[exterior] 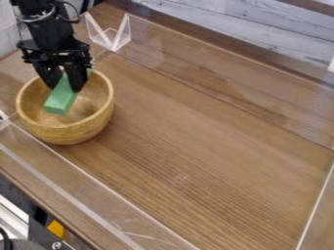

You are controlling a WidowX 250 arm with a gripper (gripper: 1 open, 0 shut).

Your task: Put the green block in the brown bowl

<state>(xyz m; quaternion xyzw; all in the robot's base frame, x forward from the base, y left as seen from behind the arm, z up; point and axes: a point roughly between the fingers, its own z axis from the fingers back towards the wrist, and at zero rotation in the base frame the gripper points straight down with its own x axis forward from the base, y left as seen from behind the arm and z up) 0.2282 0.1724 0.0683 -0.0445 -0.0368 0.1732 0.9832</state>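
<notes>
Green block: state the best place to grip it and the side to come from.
Grip the green block at its upper end, across the two narrow long sides, coming straight down from above. It is a slim bar hanging tilted over the brown bowl, and the gripper is shut on that end already; the thick bowl rim would likely hinder a sideways approach.

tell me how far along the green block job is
Done: the pincer is shut on the green block and has it lifted off the table. In hand: the block hangs tilted over the inside of the brown bowl, lower end down near the floor; contact can't be told. Left: open the pincer so the block drops in, then pull the arm clear.
</notes>
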